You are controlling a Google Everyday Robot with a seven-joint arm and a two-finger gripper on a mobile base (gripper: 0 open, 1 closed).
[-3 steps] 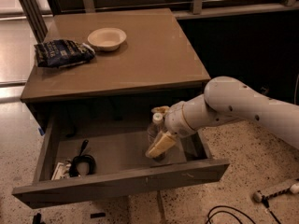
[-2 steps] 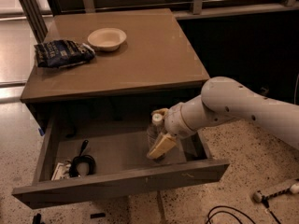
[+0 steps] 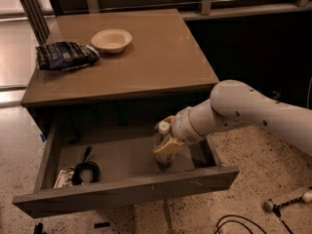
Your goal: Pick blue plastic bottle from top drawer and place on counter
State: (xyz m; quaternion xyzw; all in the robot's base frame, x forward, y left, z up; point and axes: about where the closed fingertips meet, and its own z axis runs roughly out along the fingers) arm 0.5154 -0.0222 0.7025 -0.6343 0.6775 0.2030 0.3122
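Note:
The blue plastic bottle, clear with a white cap, stands upright in the right part of the open top drawer. My gripper reaches into the drawer from the right and is closing on the bottle, with one tan finger across its front and the other behind its neck. The bottle's base is at the drawer floor. The counter is the tan top of the cabinet above the drawer.
A dark blue snack bag lies at the counter's left edge and a pale bowl stands at its back. A black coiled item and a small white packet lie in the drawer's left part. Cables lie on the floor at the right.
My gripper and arm have shifted only slightly at the bottle. The bottle stays in the same spot in the drawer.

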